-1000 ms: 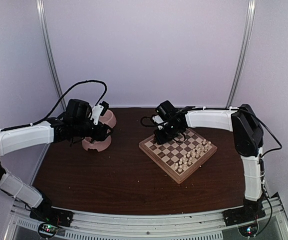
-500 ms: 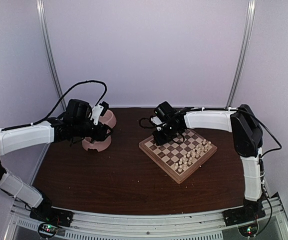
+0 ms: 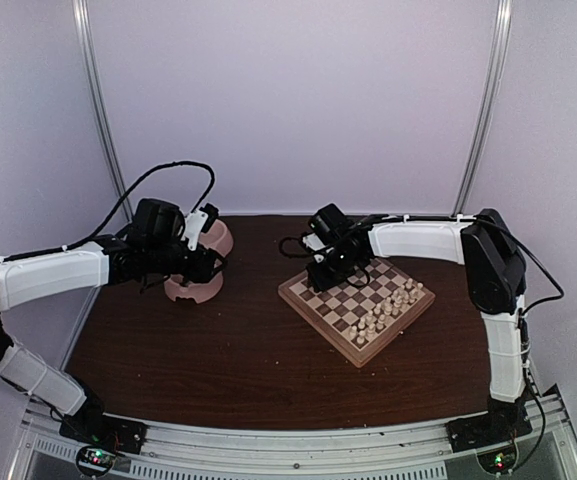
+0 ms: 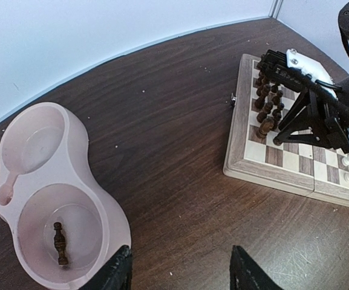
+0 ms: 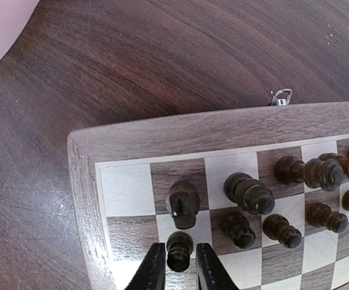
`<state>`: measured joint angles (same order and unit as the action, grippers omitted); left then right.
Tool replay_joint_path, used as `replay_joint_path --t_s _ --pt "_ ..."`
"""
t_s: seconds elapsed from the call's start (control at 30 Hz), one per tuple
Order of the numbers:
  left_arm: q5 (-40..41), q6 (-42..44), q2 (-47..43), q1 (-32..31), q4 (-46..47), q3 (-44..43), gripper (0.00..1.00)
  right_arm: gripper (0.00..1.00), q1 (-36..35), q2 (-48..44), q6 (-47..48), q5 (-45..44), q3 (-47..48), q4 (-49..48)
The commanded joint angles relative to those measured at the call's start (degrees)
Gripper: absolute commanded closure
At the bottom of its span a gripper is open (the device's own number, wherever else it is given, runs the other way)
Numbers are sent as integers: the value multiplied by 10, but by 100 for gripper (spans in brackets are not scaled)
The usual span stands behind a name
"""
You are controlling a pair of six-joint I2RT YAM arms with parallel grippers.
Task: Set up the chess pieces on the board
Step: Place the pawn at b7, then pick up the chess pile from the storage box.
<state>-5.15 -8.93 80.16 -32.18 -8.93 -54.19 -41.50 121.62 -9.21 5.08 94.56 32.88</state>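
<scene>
Dark chess pieces [image 5: 247, 193] stand upright in two rows on the board [image 5: 222, 130].

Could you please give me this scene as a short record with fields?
board: wooden chessboard on the dark table, right of the pink double bowl
dark chessmen: standing near one board edge
pale chessmen: standing along the opposite edge
bowl contents: one dark piece lying in the compartment nearer the left fingers
left fingers: open, empty, by the bowl
right fingers: either side of a standing dark pawn near the board's corner; grip unclear
</scene>
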Motion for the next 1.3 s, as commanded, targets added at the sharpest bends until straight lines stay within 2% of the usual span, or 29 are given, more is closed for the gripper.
replay_joint_path --t_s 0.0,0.1,0.23,0.33,0.53,0.83,1.27 --pt "-3 3 3 6 17 -5 44 76 -5 -5 3 -4 14 8" --pt "25 1 5 6 -1 -14 45 72 -10 -18 7 5 18 16" --pt "106 -14 14 7 -44 -38 45 71 -21 -44 10 -3 14 27" --pt "160 -57 40 24 -95 -64 47 71 -28 -72 11 -4 0 27" --pt "126 -143 110 108 -160 -91 52 70 -40 -135 12 39 -44 -8" --pt "126 -93 249 121 -250 -215 63 69 -53 -184 14 73 -80 -50" --pt "130 -50 337 141 -296 -289 64 69 -55 -182 12 91 -83 -60"
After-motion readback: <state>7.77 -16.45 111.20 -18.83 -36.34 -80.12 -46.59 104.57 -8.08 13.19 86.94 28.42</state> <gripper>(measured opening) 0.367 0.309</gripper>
